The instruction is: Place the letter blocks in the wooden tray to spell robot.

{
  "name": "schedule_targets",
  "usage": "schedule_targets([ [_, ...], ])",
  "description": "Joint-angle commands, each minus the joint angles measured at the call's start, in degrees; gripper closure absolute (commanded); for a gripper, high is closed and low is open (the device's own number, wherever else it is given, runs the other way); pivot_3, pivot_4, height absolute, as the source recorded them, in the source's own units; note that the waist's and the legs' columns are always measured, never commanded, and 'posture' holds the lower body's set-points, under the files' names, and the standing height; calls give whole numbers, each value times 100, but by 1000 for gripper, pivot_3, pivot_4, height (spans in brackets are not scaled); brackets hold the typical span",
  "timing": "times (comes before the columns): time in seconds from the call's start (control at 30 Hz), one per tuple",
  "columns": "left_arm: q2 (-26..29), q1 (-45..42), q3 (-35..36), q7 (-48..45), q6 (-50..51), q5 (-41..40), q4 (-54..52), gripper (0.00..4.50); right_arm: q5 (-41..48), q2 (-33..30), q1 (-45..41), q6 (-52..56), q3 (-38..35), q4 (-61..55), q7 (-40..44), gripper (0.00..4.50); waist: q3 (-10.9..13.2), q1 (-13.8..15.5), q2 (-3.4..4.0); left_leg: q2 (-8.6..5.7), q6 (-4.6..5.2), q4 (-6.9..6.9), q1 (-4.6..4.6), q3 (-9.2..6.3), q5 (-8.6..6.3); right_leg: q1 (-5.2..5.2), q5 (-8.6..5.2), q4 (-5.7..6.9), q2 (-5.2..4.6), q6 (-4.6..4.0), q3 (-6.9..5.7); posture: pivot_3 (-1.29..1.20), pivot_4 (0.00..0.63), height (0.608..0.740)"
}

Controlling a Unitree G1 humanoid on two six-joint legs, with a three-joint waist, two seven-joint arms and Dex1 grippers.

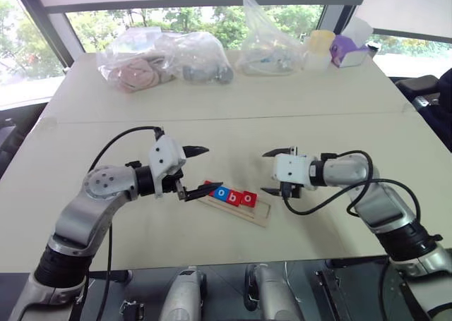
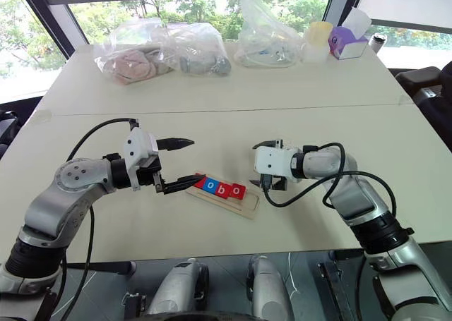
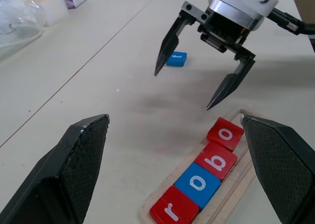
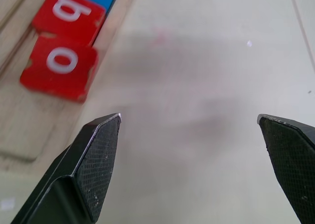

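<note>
Now the long pale-wood tray (image 1: 236, 204) lies slantwise on the beige tabletop (image 1: 233, 134), near its front edge, between the two arms. Four letter tiles sit in a row in it: red "r" (image 3: 174, 211), blue "o" (image 3: 199, 183), red "b" (image 3: 215, 159), red "o" (image 3: 225, 134). The tray's end slot, on the right gripper's side, is bare wood. The fifth tile, a small blue square (image 3: 176, 59), lies loose on the table beyond the right gripper, well apart from the tray.

Left gripper (image 1: 200, 170) hangs over the tray's "r" end, jaws wide apart, holding nothing. Right gripper (image 1: 275, 171) hovers just beside the tray's bare end, jaws wide apart too, nothing between them.

Plenty of open tabletop around the tray; clear plastic bags (image 1: 166, 58) and a purple tissue box (image 1: 347, 51) line the far edge.
</note>
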Motion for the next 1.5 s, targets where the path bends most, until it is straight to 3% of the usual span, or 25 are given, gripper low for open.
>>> schedule_targets([
  [0.03, 5, -37, 42, -9, -30, -49, -147, 0, 35, 116, -181, -11, -58, -102, -33, 12, 0, 2, 0, 0, 0, 0, 0, 0, 0, 0, 0, 0, 0, 1, 0, 0, 150, 740],
  [0.87, 22, -26, 62, 12, 55, -76, -191, 0, 192, 294, 140, 487, 131, -846, 245, 12, 0, 3, 0, 1, 0, 0, 0, -1, 0, 0, 4, 0, 0, 6, 0, 0, 150, 740],
  [1.5, 24, -45, 58, -2, 55, -69, -186, 0, -39, 335, 65, 191, 214, -480, 80, 12, 0, 2, 0, 0, 0, 0, 0, -1, 0, 0, 4, 0, 0, 6, 0, 0, 150, 740],
])
